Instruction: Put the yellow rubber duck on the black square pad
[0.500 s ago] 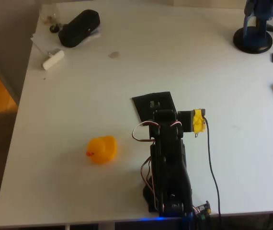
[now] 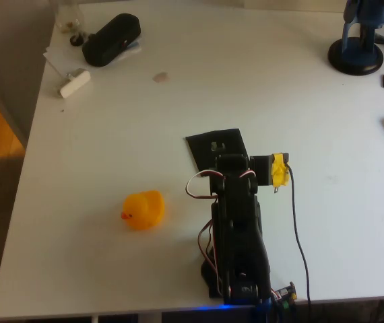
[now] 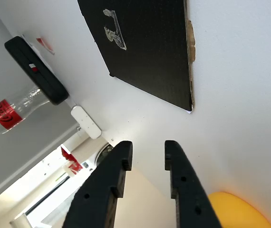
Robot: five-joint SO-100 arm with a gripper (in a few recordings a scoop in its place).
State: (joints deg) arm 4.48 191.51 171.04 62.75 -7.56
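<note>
Sitting duck (image 2: 143, 210) left of arm, pad (image 3: 147, 50) bare, gripper (image 3: 148, 154) slightly parted

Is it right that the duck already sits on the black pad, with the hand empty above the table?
Not quite. The duck is not on the pad; in the overhead view it sits on the bare table, to the left of the arm and apart from the pad. The rest holds: the wrist view shows the hand empty, its fingers slightly apart, over the table.
</note>
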